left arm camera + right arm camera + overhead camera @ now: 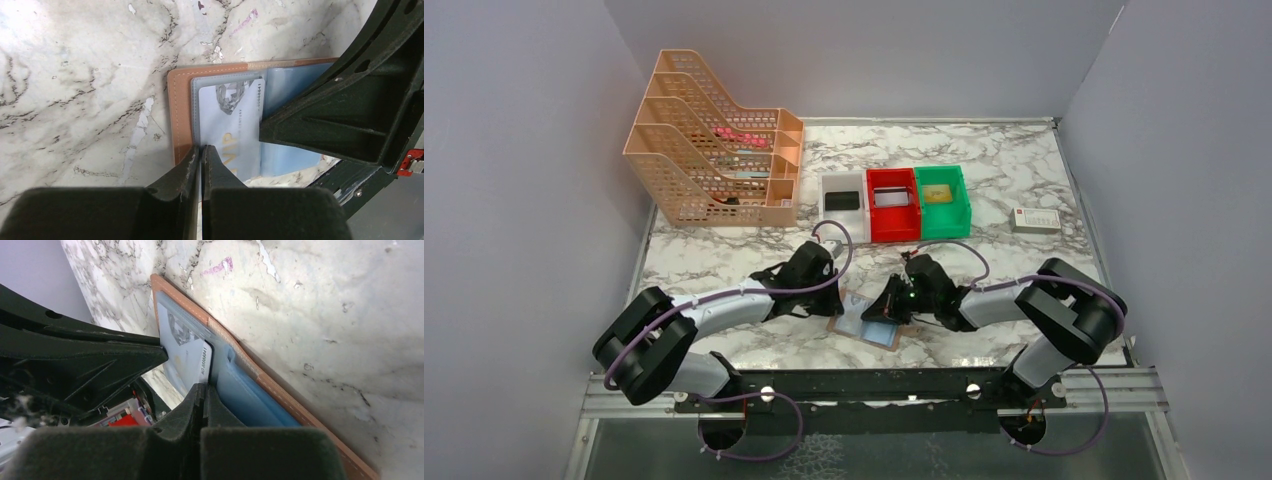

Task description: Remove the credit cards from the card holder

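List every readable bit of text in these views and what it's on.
"VIP" - on the pale plastic card with a diamond picture, in the open tan leather card holder.
"NO.00066641" - along that card's edge; middle digits uncertain.
Fine print beside "VIP": too small to read.
Label on the small white box with red mark: too small.
The purple mark on the marble tabletop: smudge, no letters.

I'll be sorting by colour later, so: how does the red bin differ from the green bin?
The red bin sits in the middle of the row, the green bin at its right end. The red bin holds something pale and flat; the green bin something yellowish. Both are open-topped, alike in shape, standing side by side.
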